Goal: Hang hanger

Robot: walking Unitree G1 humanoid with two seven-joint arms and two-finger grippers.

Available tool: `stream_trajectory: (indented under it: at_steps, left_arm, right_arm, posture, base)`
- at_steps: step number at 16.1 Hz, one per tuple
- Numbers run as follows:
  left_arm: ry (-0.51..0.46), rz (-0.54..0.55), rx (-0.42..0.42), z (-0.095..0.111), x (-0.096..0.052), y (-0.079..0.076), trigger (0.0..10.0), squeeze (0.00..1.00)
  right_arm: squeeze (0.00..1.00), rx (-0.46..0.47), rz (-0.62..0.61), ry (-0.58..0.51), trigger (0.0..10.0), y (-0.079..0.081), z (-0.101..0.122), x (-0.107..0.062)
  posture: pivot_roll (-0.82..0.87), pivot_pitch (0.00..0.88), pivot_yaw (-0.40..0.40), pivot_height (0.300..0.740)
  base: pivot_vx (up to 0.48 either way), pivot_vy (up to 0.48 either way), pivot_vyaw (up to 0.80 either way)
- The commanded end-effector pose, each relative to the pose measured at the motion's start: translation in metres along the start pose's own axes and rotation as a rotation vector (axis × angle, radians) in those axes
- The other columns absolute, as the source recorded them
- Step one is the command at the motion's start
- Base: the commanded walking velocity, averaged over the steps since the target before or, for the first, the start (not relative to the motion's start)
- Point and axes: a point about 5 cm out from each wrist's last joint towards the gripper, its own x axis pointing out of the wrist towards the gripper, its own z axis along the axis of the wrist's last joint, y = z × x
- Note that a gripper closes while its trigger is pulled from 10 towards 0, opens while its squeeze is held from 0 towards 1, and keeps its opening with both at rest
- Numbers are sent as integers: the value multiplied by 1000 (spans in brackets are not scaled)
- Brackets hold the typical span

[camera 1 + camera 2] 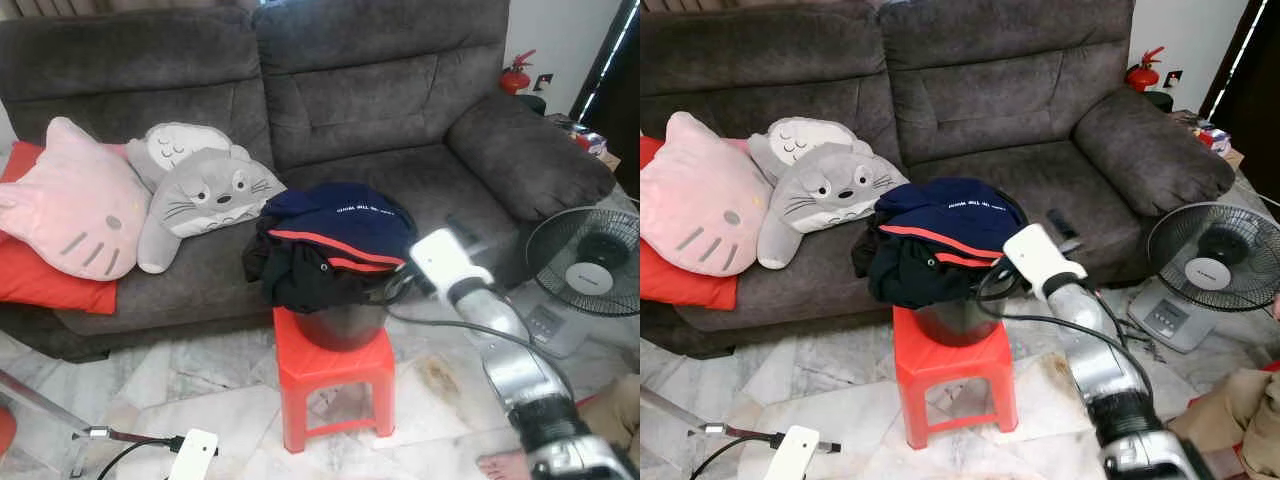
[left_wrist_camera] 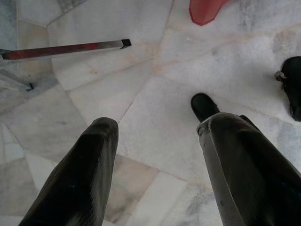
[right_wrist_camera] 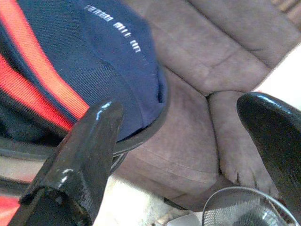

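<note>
Right gripper [image 3: 188,141]: fingers spread wide, holding nothing, just beside the rim of the dark bucket [image 1: 340,325]. Left gripper [image 2: 160,141]: fingers likewise apart and empty, pointed down at the marble floor [image 2: 141,61].

No hanger can be made out in any view. The dark grey sofa [image 1: 350,110] spans the back, with a pink cat cushion [image 1: 70,205] and a grey plush toy [image 1: 205,195] on its left seat. The bucket stands on a red plastic stool [image 1: 335,385] before the sofa, heaped with clothes [image 1: 330,245], a navy garment with an orange-red stripe uppermost. A floor fan [image 1: 590,265] stands at the right.

The right arm [image 1: 510,360] reaches forward to the bucket's right side.
</note>
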Motion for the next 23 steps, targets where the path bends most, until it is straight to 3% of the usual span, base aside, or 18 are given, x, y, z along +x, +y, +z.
stream_trajectory:
  at_steps: [1, 8, 10, 23]
  left_arm:
    - [23, 8, 31, -4, -1, 4, 10000, 0]
    - [25, 4, 35, -5, 0, 2, 10000, 0]
    - [26, 2, 34, -5, 0, 1, 10000, 0]
    - [24, 3, 26, -4, 0, 0, 10000, 0]
  right_arm:
    - [0, -17, 35, -9, 10000, 0, 7, 5]
    - [0, -53, 193, -39, 10000, 9, 14, 11]
    - [0, -110, 235, -37, 10000, 13, 14, 11]
    - [0, -107, 278, -2, 10000, 9, 5, 16]
  posture:
    - [-260, 0, 94, 740]
    - [-258, 0, 87, 740]
    - [-259, 0, 81, 740]
    - [-248, 0, 74, 740]
  base:
    - [0, 0, 0]
    - [0, 0, 0]
    - [0, 0, 0]
    - [0, 0, 0]
